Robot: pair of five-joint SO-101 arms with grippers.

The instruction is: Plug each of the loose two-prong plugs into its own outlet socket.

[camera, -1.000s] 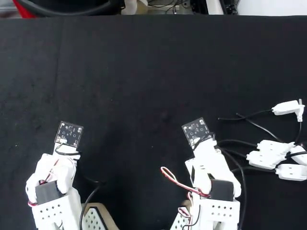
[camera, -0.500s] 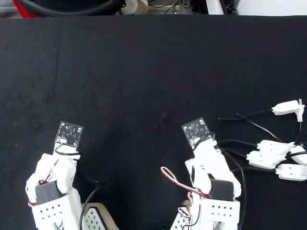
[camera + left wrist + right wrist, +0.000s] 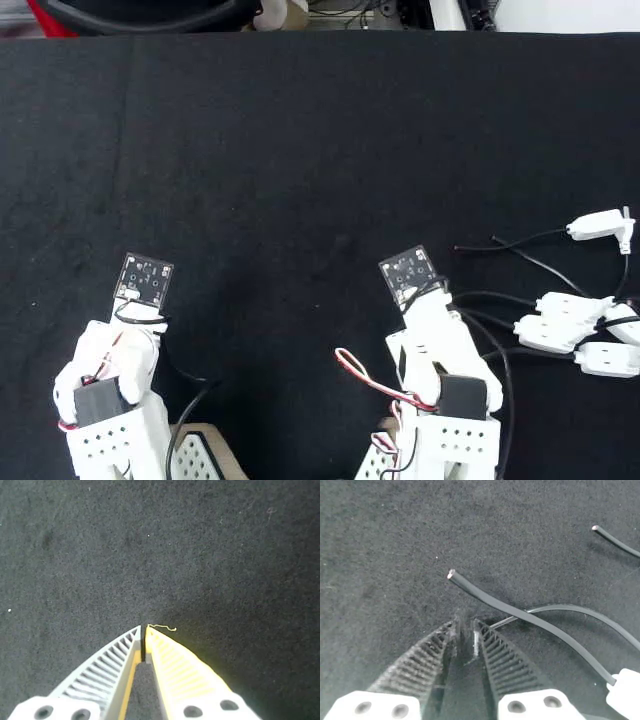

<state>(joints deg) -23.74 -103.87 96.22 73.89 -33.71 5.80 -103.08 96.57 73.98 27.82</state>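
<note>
Several white plug and socket pieces lie at the table's right edge. One plug (image 3: 598, 224) lies apart at the back, and a cluster of white pieces (image 3: 560, 322) (image 3: 610, 358) sits nearer, joined by black cables (image 3: 500, 300). The right arm (image 3: 440, 350) rests just left of that cluster. My right gripper (image 3: 465, 626) is shut and empty, its tips beside a loose black cable end (image 3: 451, 574); a white piece (image 3: 625, 690) shows at the view's corner. The left arm (image 3: 115, 360) rests at the near left, its gripper (image 3: 144, 630) shut on nothing over bare cloth.
A black cloth (image 3: 300, 150) covers the whole table, with wide free room in the middle and at the back. A second cable end (image 3: 595, 528) lies farther off. A red and white servo wire (image 3: 360, 372) loops beside the right arm's base.
</note>
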